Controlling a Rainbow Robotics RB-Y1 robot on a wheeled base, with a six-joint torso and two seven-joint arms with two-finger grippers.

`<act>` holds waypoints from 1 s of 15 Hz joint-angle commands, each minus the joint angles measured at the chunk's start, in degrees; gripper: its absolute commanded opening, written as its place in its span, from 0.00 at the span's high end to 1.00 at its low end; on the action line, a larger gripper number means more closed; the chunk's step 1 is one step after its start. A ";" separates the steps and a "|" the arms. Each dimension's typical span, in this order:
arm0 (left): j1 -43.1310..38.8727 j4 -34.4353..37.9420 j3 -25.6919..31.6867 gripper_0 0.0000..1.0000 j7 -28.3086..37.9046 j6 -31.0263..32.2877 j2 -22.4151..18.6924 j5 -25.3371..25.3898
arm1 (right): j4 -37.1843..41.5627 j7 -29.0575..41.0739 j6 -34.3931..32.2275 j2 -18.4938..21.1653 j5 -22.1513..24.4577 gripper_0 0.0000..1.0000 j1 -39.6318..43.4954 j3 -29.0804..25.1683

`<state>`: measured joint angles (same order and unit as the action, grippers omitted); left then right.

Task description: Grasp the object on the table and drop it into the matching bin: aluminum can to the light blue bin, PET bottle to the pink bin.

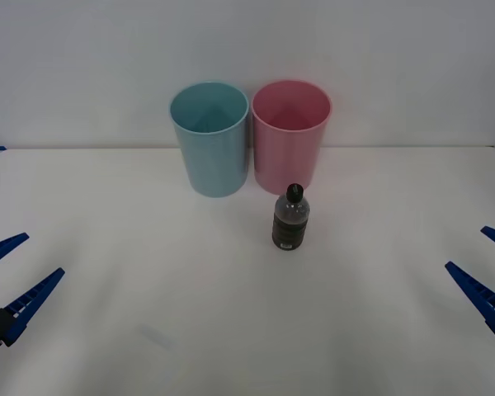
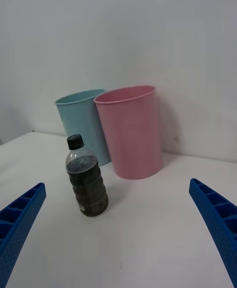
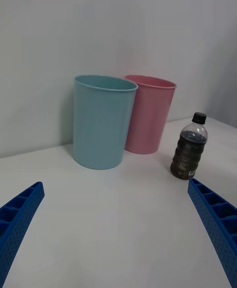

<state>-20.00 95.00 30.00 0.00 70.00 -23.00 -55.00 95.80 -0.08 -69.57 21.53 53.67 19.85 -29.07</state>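
The PET bottle (image 1: 290,220) stands upright mid-tabletop (image 1: 231,330), just in front of the pink bin (image 1: 289,134). Nearer, the left gripper (image 1: 7,279) and right gripper (image 1: 485,262) hover spread wide at the tabletop's side edges. The light blue bin (image 1: 210,139) touches the pink one near the far edge

It looks like a lab test bench: a bare white worktop (image 1: 107,247) against a plain white wall (image 1: 396,58), staged with two coloured bins.
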 commanded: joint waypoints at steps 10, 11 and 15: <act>0.00 0.00 0.00 0.00 0.00 0.00 0.00 0.00 | -7.38 -11.52 3.12 0.62 3.99 0.00 -5.61 8.41; 0.00 0.00 0.00 0.00 0.00 0.00 0.00 0.00 | -7.64 -11.70 3.83 0.62 4.25 0.00 -6.14 9.47; 0.00 0.00 0.00 0.00 0.00 0.00 0.00 0.00 | -7.64 -13.19 9.98 0.62 4.25 0.00 -7.28 15.18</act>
<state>-20.00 95.00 30.00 0.00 70.00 -23.00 -55.00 88.16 -12.90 -60.88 22.22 57.92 12.86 -14.95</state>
